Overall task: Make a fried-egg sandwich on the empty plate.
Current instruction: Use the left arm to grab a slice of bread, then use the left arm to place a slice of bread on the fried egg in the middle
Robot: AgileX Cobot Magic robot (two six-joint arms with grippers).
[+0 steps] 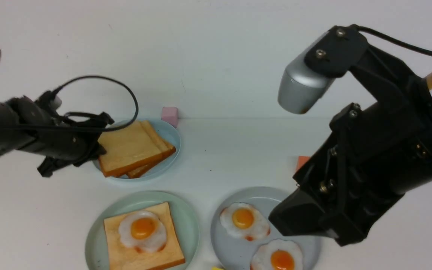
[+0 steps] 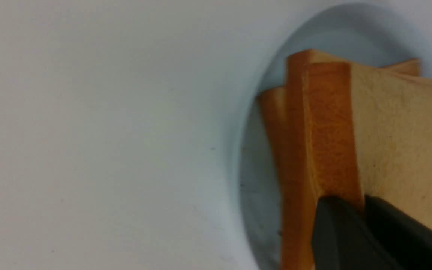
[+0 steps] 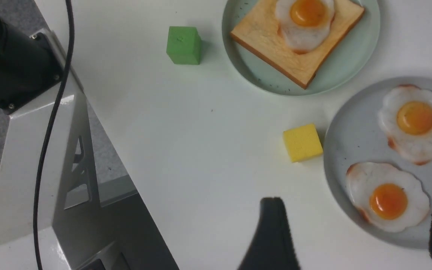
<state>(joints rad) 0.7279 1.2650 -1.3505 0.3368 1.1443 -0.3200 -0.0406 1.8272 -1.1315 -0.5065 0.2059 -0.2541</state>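
Note:
The mint-green plate (image 1: 188, 221) holds one toast slice (image 1: 163, 255) with a fried egg (image 1: 143, 229) on top; it also shows in the right wrist view (image 3: 351, 71). Three more toast slices (image 1: 129, 148) are stacked on a light-blue plate (image 1: 171, 135). My left gripper (image 1: 100, 150) is shut on the left edge of the top slice (image 2: 328, 131), its fingers (image 2: 336, 232) pinching the crust. My right gripper (image 3: 356, 232) is open and empty, hovering over the near egg (image 3: 388, 200) on the grey plate (image 3: 351, 138).
The grey plate (image 1: 223, 243) carries two fried eggs (image 1: 244, 220). Small cubes lie about: pink (image 1: 170, 115) behind the light-blue plate, orange (image 1: 302, 161) by the right arm, yellow (image 3: 302, 142) beside the grey plate, green (image 3: 183, 45) by the mint plate. The robot base (image 3: 32, 168) is near.

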